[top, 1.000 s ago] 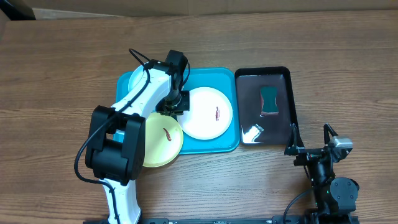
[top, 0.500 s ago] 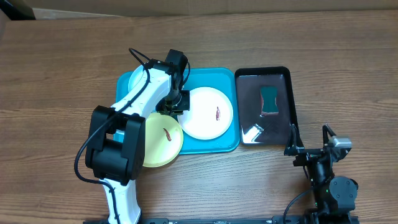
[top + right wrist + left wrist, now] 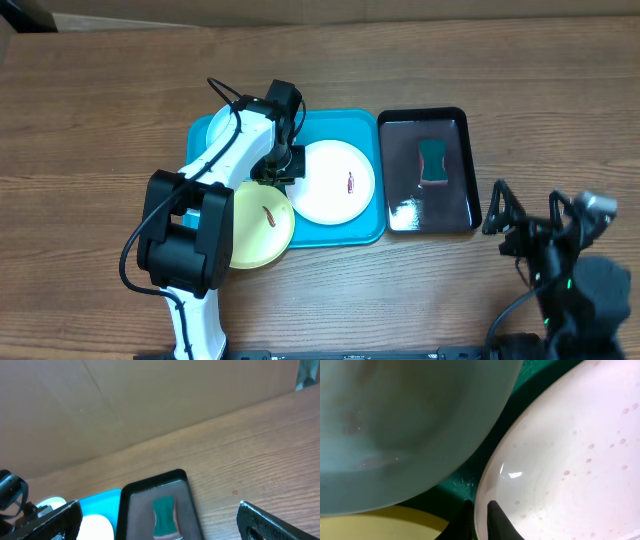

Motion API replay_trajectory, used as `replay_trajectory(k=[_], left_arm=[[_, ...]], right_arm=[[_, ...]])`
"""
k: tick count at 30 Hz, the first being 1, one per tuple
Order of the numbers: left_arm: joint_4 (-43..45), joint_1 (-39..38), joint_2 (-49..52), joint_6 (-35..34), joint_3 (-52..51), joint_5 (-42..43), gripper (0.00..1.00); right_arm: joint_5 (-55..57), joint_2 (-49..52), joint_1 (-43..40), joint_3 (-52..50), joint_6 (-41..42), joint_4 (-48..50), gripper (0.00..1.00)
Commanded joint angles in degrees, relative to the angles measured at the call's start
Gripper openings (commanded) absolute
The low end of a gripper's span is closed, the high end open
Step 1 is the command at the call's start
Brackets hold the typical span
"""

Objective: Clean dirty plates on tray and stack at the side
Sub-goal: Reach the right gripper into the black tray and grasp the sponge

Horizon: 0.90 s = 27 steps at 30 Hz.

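Right arm (image 3: pixel 556 256) now higher, clear of black tray (image 3: pixel 400 150).

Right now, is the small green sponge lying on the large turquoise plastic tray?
No, the sponge lies in the glossy black tray beside the turquoise tray.

A big brown wooden table (image 3: pixel 100 120) fills the view. On it, a bit right of the middle, sits a shiny black tray (image 3: pixel 400 150). The tray is long, with its short ends near and far. A small green sponge (image 3: pixel 433 161) lies flat inside it, about in the middle. Light shines white on the tray's near part. Brown cardboard (image 3: pixel 125 400) stands past the table's far edge.
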Motion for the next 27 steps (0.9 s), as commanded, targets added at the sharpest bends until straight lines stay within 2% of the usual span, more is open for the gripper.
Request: replay_trajectory(k=[1, 8, 11, 12, 13, 16, 19, 22, 27], left_arm=[[-0.2, 0.0, -0.6, 1.1, 1.1, 0.2, 0.14], [-0.2, 0.0, -0.6, 1.1, 1.1, -0.2, 0.13], [-0.2, 0.0, -0.6, 1.1, 1.0, -0.2, 0.13], [-0.1, 0.0, -0.5, 1.1, 0.8, -0.2, 0.13], [0.0, 0.0, -0.6, 1.1, 0.7, -0.2, 0.12], [0.3, 0.0, -0.5, 1.1, 0.6, -0.2, 0.1], [0.6, 0.0, -0.5, 1.1, 0.6, 0.0, 0.04], [0.6, 0.0, -0.5, 1.1, 0.6, 0.0, 0.04], [0.6, 0.0, -0.5, 1.1, 0.6, 0.0, 0.04]], right_arm=[[-0.1, 12.7, -0.1, 11.6, 1.3, -6.8, 1.0], [-2.7, 31.5, -0.1, 28.8, 1.4, -20.5, 1.0], [-9.7, 35.9, -0.1, 32.0, 0.1, -22.3, 1.0], [-12.3, 37.0, -0.1, 32.3, -0.7, -22.0, 0.89], [-13.2, 38.1, 0.0, 32.4, -0.7, -21.7, 0.84], [-13.4, 42.4, 0.0, 32.7, -1.3, -22.6, 0.8], [-14.0, 47.5, 0.2, 33.6, -3.2, -24.0, 0.8], [-13.2, 53.6, 1.6, 35.6, -6.4, -26.6, 0.81], [-3.9, 64.4, 6.0, 41.2, -6.5, -29.4, 0.94]])
